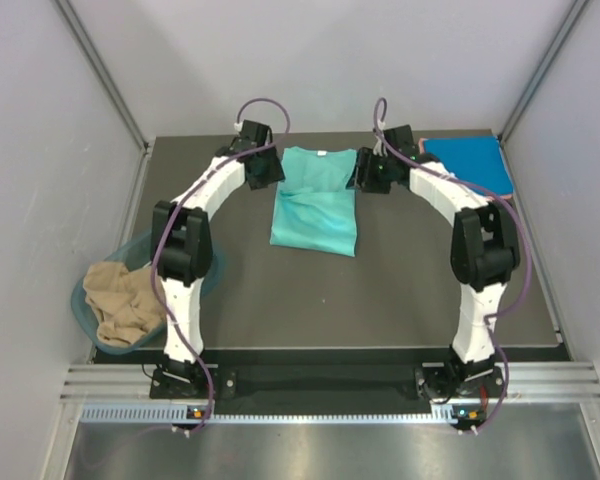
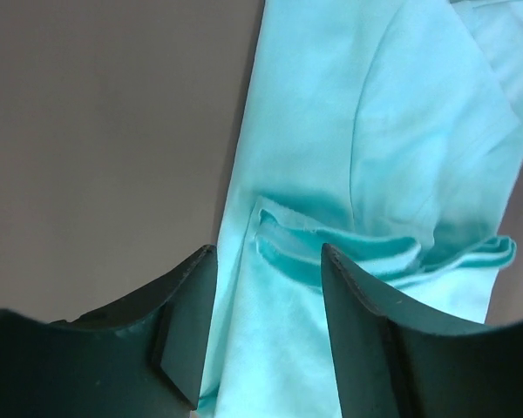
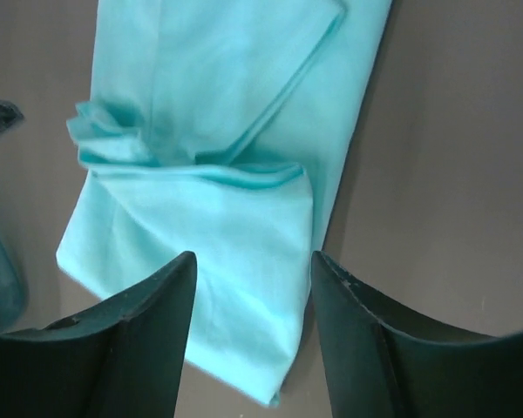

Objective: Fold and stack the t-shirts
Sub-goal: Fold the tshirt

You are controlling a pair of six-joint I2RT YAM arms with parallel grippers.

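**One tee part-folded, one stacked, one waiting**

Top view: the teal-green t-shirt [image 1: 315, 205] lies flat at the far middle of the table [image 1: 400, 300], sides turned in to a narrow strip, collar at the far end. It looks part-folded, with the hem folded up to the middle and the last fold not yet done. The left gripper [image 1: 265, 170] and right gripper [image 1: 368, 170] sit at its two far corners. A bright blue t-shirt [image 1: 470, 162] lies folded at the far right corner, with a sliver of pink at its left edge, too small to identify. A tan t-shirt [image 1: 120, 300] lies crumpled in the teal plastic tub [image 1: 80, 295] near left, unfolded. Judged roughly a third done.

Left wrist: fingers [image 2: 187, 322] spread apart, nothing pinched. The teal cloth lies below them, a bunched hem ridge just ahead.

Right wrist: fingers [image 3: 157, 322] also spread, gripping nothing, over the shirt's folded corner.

Writing: no brand, print or label is readable in any view.
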